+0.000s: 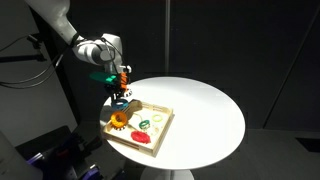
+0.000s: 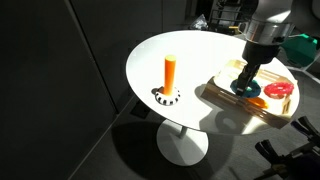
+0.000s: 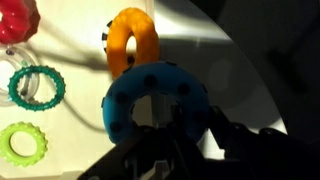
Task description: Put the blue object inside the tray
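Tray (image 1: 162, 132) lies directly beneath the pincer (image 1: 121, 92), with an orange gear (image 3: 133, 20) resting in it just beyond the fingertips. Pincer appears clamped on the near rim of the blue object (image 3: 150, 75), which sits at its tips over the tray's corner. Object is judged light, rubbery and slightly pliant, with a studded surface unlikely to slip. The rim band beside the central hole is the sound place to hold.

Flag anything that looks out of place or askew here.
The orange ring seems to stand on edge in the tray, while the dark green ring lies flat. An orange peg stands alone on the table, away from the tray. Nothing looks spilled or damaged.
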`<action>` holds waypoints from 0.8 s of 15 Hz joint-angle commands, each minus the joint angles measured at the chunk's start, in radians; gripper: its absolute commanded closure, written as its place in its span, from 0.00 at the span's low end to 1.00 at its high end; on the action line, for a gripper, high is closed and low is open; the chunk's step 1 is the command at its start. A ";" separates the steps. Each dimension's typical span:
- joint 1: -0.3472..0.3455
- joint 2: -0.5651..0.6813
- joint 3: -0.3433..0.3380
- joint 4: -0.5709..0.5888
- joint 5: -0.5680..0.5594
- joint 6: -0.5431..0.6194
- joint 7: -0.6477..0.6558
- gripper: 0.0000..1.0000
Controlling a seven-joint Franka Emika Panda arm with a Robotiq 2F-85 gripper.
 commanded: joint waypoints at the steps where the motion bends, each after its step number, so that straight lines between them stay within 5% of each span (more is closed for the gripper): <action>1: -0.021 -0.068 0.001 -0.089 0.071 0.007 -0.006 0.41; 6: -0.025 -0.095 -0.001 -0.129 0.114 0.005 -0.013 0.03; 12: -0.020 -0.124 -0.004 -0.138 0.103 -0.014 -0.001 0.00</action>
